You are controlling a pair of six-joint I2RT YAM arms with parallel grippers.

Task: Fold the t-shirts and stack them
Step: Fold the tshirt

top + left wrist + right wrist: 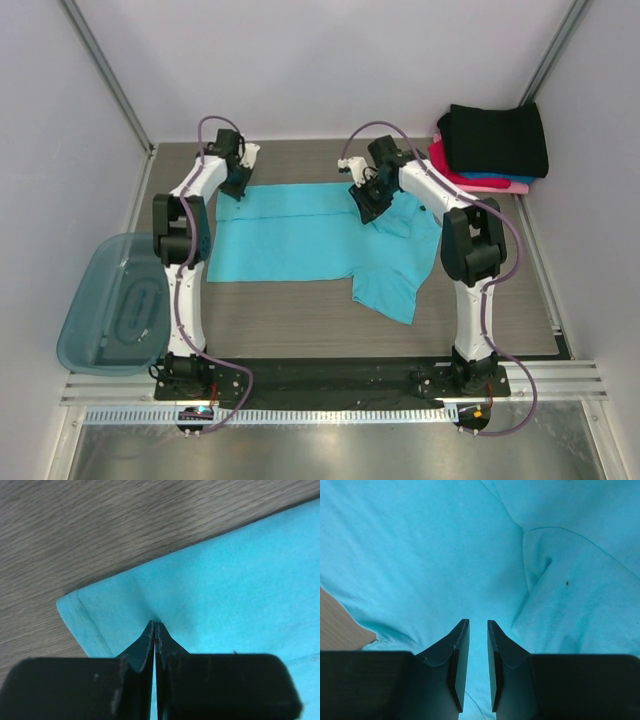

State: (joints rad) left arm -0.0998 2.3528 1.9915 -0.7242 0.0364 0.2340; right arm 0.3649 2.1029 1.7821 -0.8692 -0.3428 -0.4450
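The turquoise t-shirt (300, 235) lies spread flat in the middle of the table (300, 330), with its long axis going from my left side to my right side. Its right part is bunched and slants down toward the near edge. My left gripper (155, 625) is at the far left corner of this shirt. Its fingers are pressed fully together on a small pinch of cloth just inside the hem corner (67, 602), and the cloth lies flat at the tips. My right gripper (477, 622) is held higher, along the same far edge, more to the right, directly above the wrinkled part. Its fingers stand almost together with only a thin gap, and no cloth is caught between them. So the shirt stretches from both grippers toward my bases. I judge that the coming fold must bring the far edge toward the near one, with both arms moving together. At the far right corner sits the stack (490, 160) of finished shirts, black on top, pink and blue under it. It is well apart from the turquoise one and closer to my right arm. The plastic bin (85, 300) stands beside my left arm, off the mat, and nothing lies on the shirt's path.
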